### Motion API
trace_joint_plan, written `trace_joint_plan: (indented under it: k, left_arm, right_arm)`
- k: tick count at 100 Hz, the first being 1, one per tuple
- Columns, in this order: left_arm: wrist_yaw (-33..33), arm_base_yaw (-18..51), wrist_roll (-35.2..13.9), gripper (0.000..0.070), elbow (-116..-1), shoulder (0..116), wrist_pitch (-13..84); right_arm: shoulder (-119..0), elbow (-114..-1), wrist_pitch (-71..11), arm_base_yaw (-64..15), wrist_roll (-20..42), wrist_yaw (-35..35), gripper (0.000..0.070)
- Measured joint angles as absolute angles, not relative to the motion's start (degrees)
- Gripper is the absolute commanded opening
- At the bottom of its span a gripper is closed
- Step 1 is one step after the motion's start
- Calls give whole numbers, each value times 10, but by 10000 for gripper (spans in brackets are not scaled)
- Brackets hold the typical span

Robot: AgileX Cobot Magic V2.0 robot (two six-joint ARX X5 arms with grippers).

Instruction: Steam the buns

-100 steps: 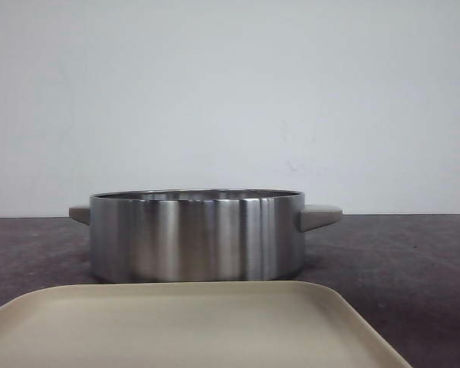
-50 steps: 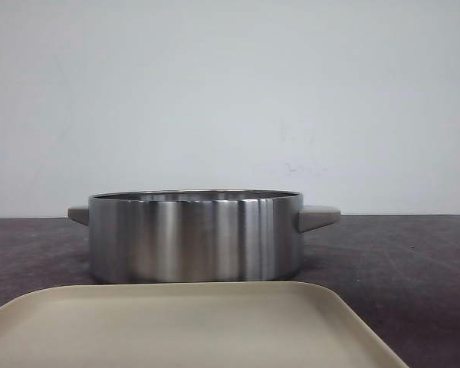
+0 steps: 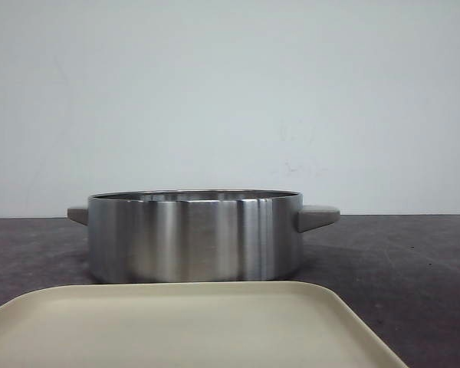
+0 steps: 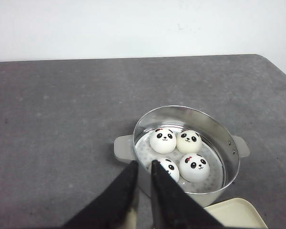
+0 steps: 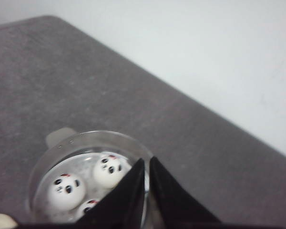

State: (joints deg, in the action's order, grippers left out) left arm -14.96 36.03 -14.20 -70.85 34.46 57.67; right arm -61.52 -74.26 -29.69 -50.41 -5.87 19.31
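Note:
Four white panda-faced buns lie inside the steel pot (image 4: pixel 220 130) on its perforated floor: two at the far side (image 4: pixel 163 140) (image 4: pixel 189 141) and two nearer (image 4: pixel 194 167) (image 4: pixel 168 170). My left gripper (image 4: pixel 144 165) is shut and empty, above the pot's near rim beside one handle. My right gripper (image 5: pixel 147 161) is shut and empty over the opposite rim (image 5: pixel 86 137). The right wrist view shows two buns (image 5: pixel 66 190) (image 5: pixel 109 171) and a third (image 5: pixel 88 206) partly hidden by the fingers. In the front view the pot (image 3: pixel 192 238) hides the buns, and neither gripper shows.
A beige tray (image 3: pixel 176 330) lies right in front of the pot; its corner shows in the left wrist view (image 4: pixel 236 214). The pot has two grey side handles (image 3: pixel 316 217) (image 4: pixel 122 147). The dark table (image 4: pixel 62 119) ends at a white wall.
The pot and tray sit a hair further left in the front view than one second ago. Nothing else differs.

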Motion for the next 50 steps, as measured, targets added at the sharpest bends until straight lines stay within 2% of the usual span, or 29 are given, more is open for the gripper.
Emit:
trace_joint_plan:
  k: [14,30,50]
  left_arm:
    - [-149,360,-142,0,-708,345,577]
    - [-150,360,-142,0,-708,345,577]
    - [-150,360,-142,0,-708,345,576]
  right_arm:
    - [-530,-655,-180,-429,-104,130,11]
    - [-417,-502,-41,-322,-117,58,11]
    - [-268,-327,-21,-176,-117,-12,11]
